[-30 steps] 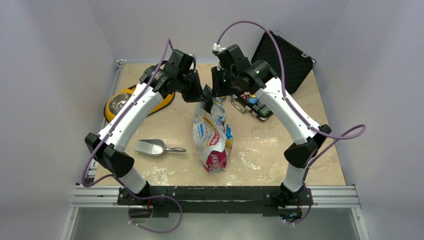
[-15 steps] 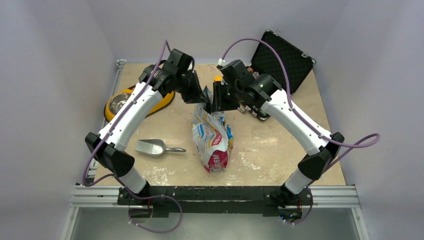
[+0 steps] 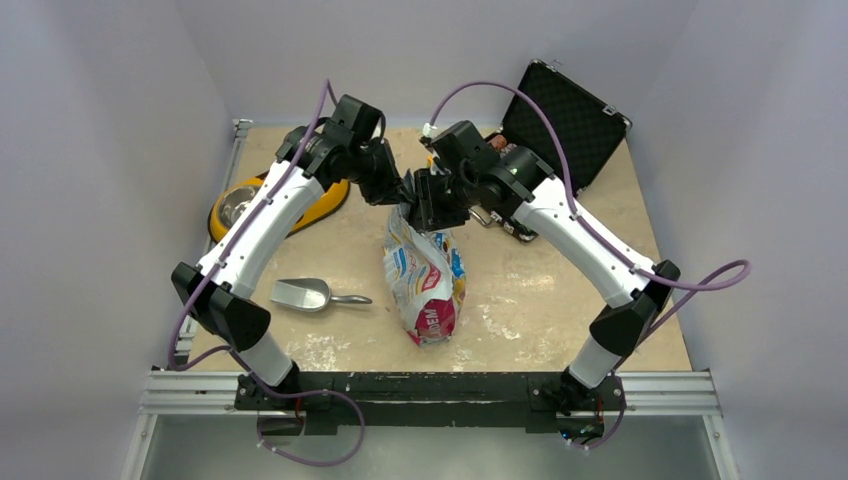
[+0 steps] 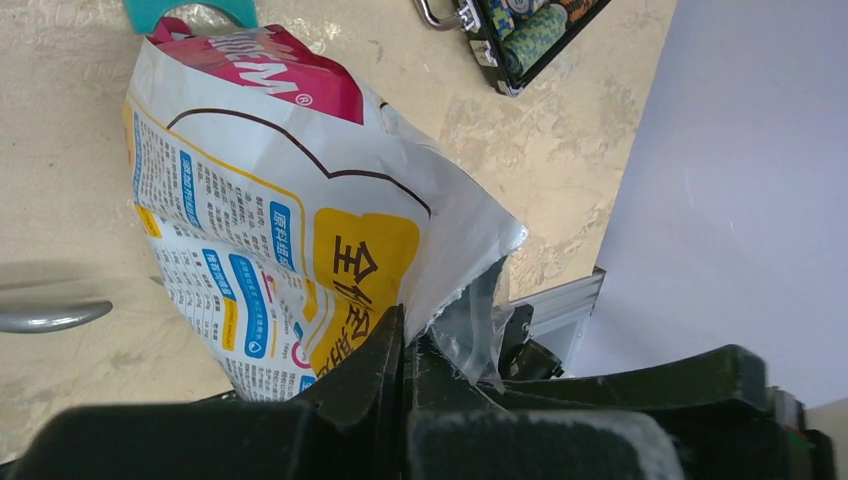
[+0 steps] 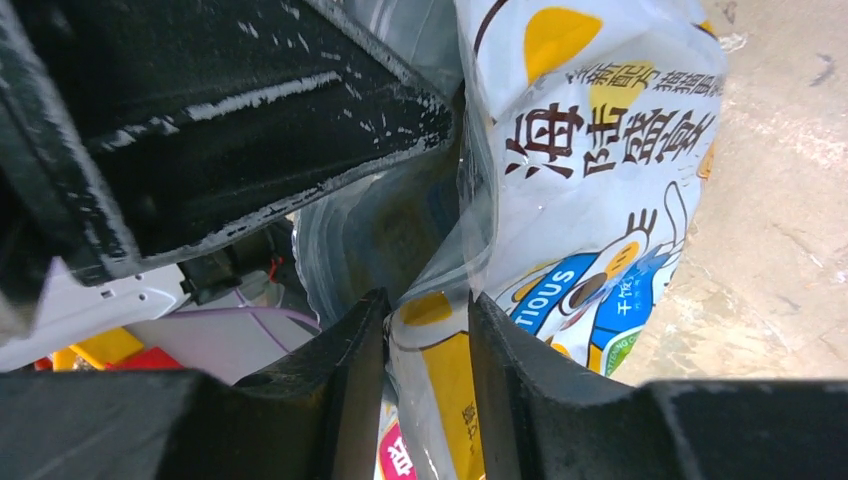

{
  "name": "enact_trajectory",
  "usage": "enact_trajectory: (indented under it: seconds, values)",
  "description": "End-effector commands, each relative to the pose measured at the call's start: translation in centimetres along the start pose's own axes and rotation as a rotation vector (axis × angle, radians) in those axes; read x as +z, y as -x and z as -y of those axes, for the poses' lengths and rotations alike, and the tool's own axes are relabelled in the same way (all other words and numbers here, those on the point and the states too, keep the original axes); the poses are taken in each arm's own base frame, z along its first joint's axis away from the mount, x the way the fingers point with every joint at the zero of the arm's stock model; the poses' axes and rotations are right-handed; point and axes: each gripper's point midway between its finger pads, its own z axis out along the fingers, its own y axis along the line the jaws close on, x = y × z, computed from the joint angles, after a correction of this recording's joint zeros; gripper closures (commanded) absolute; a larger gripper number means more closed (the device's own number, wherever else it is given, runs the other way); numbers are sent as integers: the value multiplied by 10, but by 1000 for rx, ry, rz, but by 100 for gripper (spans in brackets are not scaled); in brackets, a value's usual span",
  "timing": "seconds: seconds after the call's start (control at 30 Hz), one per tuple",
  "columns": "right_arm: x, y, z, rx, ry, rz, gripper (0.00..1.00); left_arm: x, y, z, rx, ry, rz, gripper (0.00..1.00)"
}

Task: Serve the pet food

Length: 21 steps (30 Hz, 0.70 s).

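- Opening step: the pet food bag (image 3: 425,275) lies mid-counter (image 3: 540,310), its kibble hidden inside.
- Left claw (image 4: 405,335) pinches its top edge; right claw is still closing on it.
- Next, probably: pull the lips apart.

You are swinging your right gripper (image 3: 428,208) leftward over the top of the pet food bag (image 3: 428,285), closing in on the left gripper (image 3: 398,192). Your right forearm is now covering more of the open chip case (image 3: 570,125), and its elbow is dropping nearer.
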Motion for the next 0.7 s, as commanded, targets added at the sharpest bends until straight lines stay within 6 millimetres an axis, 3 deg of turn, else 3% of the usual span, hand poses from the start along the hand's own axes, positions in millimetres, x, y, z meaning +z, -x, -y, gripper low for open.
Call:
enact_trajectory:
  seconds: [0.0,0.13,0.23,0.33,0.43,0.53,0.67]
  values:
    - [0,-32,16,-23,-74,-80,64,-49,15,48,20,-212,94,100]
    - [-20,-49,45,-83,-159,-32,69,-52,18,36,36,-167,93,100]
    - [-37,-48,63,-128,-227,10,86,-55,12,28,68,-143,75,100]
    - [-51,-38,67,-169,-252,65,99,-59,5,17,112,-119,65,100]
    - [-54,-31,49,-177,-165,99,100,-57,-12,22,199,-175,-36,100]
    - [-58,-21,22,-163,-54,112,100,-52,-32,23,177,-200,-129,99]
    - [-60,-12,-6,-138,65,133,100,-48,-47,15,124,-208,-75,67]
